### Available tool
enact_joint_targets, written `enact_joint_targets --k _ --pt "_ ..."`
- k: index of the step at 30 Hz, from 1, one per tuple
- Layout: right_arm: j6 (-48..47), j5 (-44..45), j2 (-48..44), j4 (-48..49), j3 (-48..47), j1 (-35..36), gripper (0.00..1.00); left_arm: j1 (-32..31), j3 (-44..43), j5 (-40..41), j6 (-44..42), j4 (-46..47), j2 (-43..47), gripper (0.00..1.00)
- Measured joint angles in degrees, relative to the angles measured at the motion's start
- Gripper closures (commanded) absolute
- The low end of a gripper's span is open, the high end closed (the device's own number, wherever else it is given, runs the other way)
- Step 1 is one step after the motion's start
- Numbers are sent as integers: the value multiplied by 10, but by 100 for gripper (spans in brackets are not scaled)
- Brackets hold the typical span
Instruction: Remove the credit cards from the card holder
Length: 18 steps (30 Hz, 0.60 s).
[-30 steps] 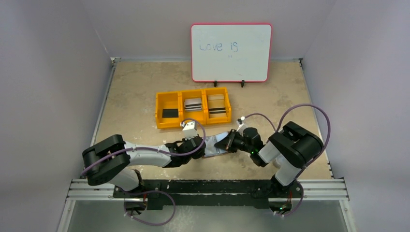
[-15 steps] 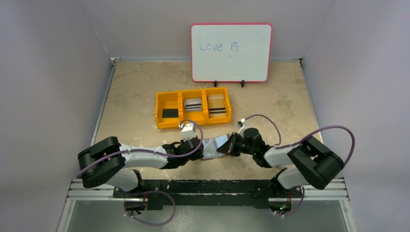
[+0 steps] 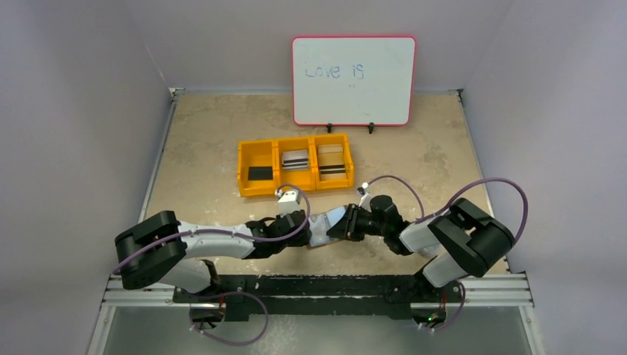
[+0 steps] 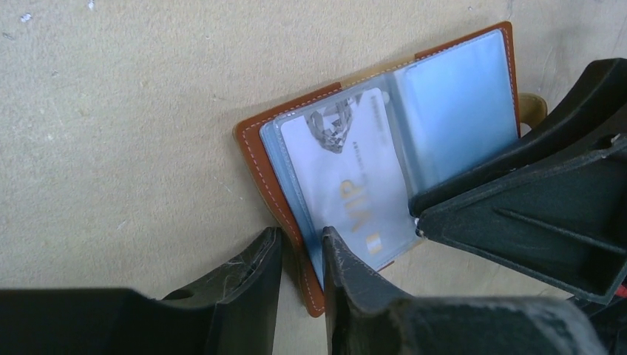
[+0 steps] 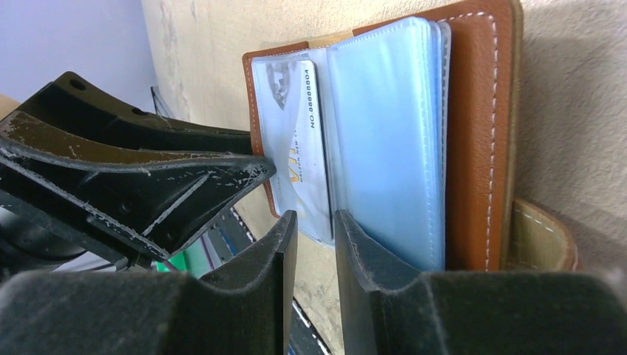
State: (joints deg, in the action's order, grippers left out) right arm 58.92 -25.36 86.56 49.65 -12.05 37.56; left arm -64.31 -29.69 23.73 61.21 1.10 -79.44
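Now | beige table (image 3: 207, 133), grey walls (image 3: 74, 111) around | card holder (image 4: 451, 103) lies open on table, pale card (image 4: 347, 177) in sleeve | my left gripper (image 4: 299, 235) slightly parted at its edge | my right gripper (image 5: 316, 218) slightly parted at sleeves

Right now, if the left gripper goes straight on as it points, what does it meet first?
The card holder: its brown near edge lies between the fingertips of the left gripper, so it would likely push into that at once. The right gripper stands beyond, to one side.
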Motion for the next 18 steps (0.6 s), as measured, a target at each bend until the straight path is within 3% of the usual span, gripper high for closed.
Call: enact_joint_targets --k 8,12,15,18 --pt "14 -27 43 44 -8 -4 76 1 -12 -16 -15 6 -18 99" --pt "31 -45 76 90 -5 -11 80 2 -18 -3 -24 12 -28 100" --pt "42 -48 91 117 0 -12 94 2 -23 5 -25 12 -34 100" --pt "56 -42 98 138 12 -12 100 2 -24 8 -25 17 -38 100"
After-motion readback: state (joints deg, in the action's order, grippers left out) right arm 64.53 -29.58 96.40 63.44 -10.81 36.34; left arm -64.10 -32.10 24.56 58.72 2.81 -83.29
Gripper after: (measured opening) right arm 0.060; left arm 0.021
